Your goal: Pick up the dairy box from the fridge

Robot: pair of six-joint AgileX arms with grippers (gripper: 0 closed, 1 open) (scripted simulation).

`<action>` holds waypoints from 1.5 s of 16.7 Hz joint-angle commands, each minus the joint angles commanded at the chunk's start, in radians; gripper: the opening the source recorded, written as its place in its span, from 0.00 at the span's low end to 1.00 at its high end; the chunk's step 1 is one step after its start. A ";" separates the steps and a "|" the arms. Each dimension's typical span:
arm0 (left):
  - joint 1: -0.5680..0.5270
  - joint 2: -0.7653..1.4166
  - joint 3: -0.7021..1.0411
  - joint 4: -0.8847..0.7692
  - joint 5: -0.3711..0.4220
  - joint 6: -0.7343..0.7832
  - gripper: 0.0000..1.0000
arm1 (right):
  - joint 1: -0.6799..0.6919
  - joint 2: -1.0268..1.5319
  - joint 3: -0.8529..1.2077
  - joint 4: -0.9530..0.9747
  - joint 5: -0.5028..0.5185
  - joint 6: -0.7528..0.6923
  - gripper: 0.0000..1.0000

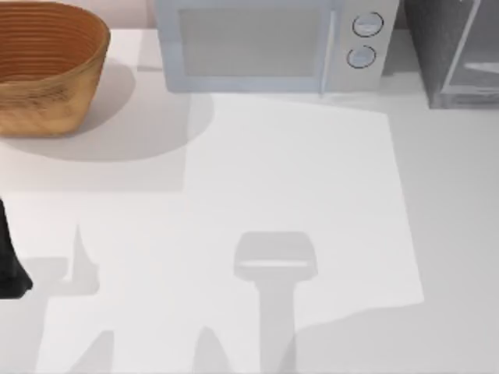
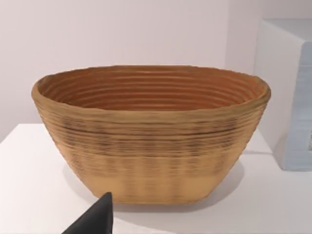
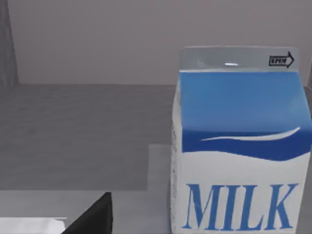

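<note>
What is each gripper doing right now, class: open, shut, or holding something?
Left gripper: cannot be told; it faces the basket.
Right gripper: cannot be told; it faces the dairy box, not holding it.

Dairy box [image 3: 239, 151] blue-and-white, blue "MILK" lettering; basket [image 1: 47, 66] ribbed tan-brown; microwave [image 1: 265, 43] white; fridge [image 1: 460, 54] dark grey.

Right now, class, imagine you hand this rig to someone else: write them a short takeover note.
Left arm: parked at the table's left edge, facing the woven basket. Jaws cannot be judged.
Right arm: its wrist camera looks into a dark grey space at the dairy box, which stands upright and ungrasped. Jaws cannot be judged.
Fridge: back right, beside the microwave.
Done: approach to the carton.
Left: close on it, lift it out.
</note>
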 joint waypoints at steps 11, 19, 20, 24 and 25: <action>0.000 0.000 0.000 0.000 0.000 0.000 1.00 | 0.038 0.115 0.279 -0.164 0.039 -0.001 1.00; 0.000 0.000 0.000 0.000 0.000 0.000 1.00 | 0.039 0.116 0.283 -0.167 0.040 -0.002 0.70; 0.000 0.000 0.000 0.000 0.000 0.000 1.00 | 0.039 0.116 0.283 -0.167 0.040 -0.002 0.62; 0.000 0.000 0.000 0.000 0.000 0.000 1.00 | 0.039 0.116 0.283 -0.167 0.040 -0.002 0.32; 0.000 0.000 0.000 0.000 0.000 0.000 1.00 | 0.039 0.116 0.283 -0.167 0.040 -0.002 0.25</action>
